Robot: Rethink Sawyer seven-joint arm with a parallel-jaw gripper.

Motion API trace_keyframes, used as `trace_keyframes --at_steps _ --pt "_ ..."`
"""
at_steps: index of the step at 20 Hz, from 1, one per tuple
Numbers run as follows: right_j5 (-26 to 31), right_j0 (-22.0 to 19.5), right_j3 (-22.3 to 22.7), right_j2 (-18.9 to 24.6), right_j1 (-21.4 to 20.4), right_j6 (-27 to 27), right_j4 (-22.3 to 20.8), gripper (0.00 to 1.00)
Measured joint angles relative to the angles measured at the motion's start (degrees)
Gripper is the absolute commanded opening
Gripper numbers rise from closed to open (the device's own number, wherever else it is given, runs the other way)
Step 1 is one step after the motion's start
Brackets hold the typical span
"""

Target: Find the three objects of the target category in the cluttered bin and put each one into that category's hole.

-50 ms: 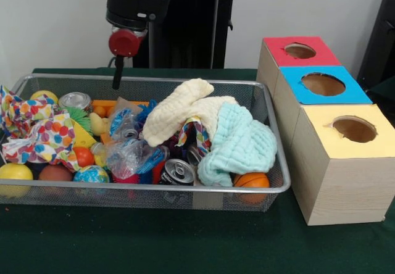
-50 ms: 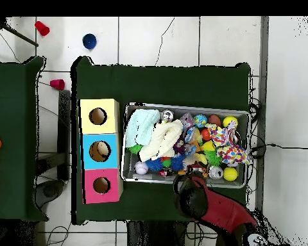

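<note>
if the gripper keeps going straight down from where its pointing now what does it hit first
Probably the orange item by the far rim of the wire bin, next to the silver can top. The gripper hangs just above there, though depth is unclear.

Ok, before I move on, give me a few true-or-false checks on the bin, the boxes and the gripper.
1. The three boxes stand outside the wire bin. True.
2. The red box is nearest the camera in the front view. False: the yellow box is.
3. A pale blue cloth lies in the bin. True.
4. The gripper is holding the basketball. False: it hangs at the bin's far edge, away from the ball.
5. The soda can sits in the blue box. False: it lies in the bin.
</note>
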Motion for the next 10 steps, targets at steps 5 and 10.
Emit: trace_keyframes --at_steps 5,10 --pt "0.4 -3.0 0.0 1.2 -1.2 0.0 -1.0 1.0" --pt "0.5 -3.0 -0.2 1.2 -1.1 0.0 -1.4 1.0"
